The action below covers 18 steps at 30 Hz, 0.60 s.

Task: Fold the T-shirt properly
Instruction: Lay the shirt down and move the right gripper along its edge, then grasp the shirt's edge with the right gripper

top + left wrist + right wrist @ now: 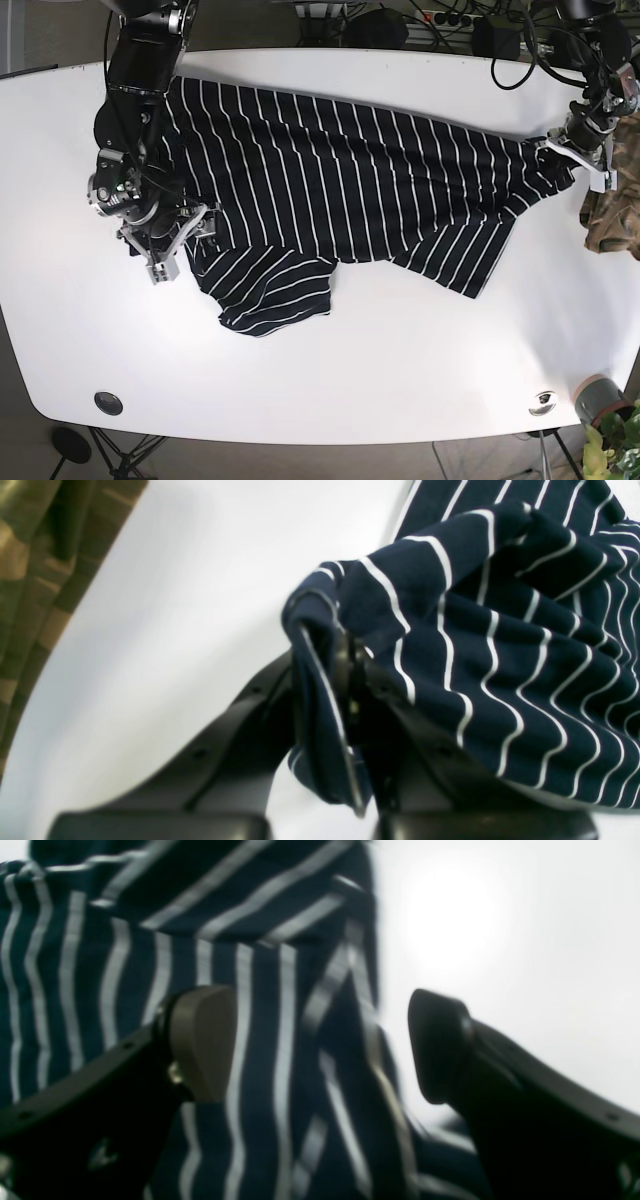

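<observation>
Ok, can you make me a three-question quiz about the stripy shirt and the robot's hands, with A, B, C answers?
1. Where is the camouflage cloth?
A. At the table's edge beside the left gripper
B. Under the T-shirt's middle
C. Next to the right gripper

2. What colours is the T-shirt?
A. Red with white dots
B. Dark navy with thin white stripes
C. Plain green

3. What is the left gripper doing?
A. Open above bare table
B. Shut on the T-shirt
C. Holding the camouflage cloth

Answers:
1 A: the base view shows it at the table edge next to that gripper.
2 B: every view shows navy cloth with white lines.
3 B: the left wrist view shows a fold of shirt pinched in its jaws, while the right gripper is open, jaws apart over the fabric.
</observation>
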Each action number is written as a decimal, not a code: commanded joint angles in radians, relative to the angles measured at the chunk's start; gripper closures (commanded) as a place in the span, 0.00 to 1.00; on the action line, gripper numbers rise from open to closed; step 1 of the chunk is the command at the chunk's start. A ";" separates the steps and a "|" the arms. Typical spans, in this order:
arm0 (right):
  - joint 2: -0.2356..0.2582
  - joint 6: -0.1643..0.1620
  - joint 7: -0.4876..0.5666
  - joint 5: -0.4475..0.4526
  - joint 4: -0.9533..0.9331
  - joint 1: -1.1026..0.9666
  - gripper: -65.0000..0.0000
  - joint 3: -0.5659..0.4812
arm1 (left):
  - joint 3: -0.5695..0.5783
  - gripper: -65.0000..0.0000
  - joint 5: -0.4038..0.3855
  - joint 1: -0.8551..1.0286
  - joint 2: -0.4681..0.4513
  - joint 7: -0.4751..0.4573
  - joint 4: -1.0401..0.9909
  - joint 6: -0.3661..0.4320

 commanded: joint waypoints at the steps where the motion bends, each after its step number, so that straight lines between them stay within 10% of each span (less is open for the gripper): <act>1: 0.012 -0.046 0.067 0.010 -0.011 0.023 0.22 -0.024 | -0.008 1.00 -0.013 -0.007 -0.019 -0.019 0.019 -0.002; 9: 0.057 -0.133 0.171 -0.040 -0.180 0.080 0.22 -0.110 | -0.006 1.00 -0.013 -0.007 -0.019 -0.019 0.019 -0.002; 18: 0.058 -0.132 0.245 -0.114 -0.267 0.093 0.22 -0.028 | 0.014 1.00 -0.013 -0.007 -0.021 -0.019 0.017 -0.002</act>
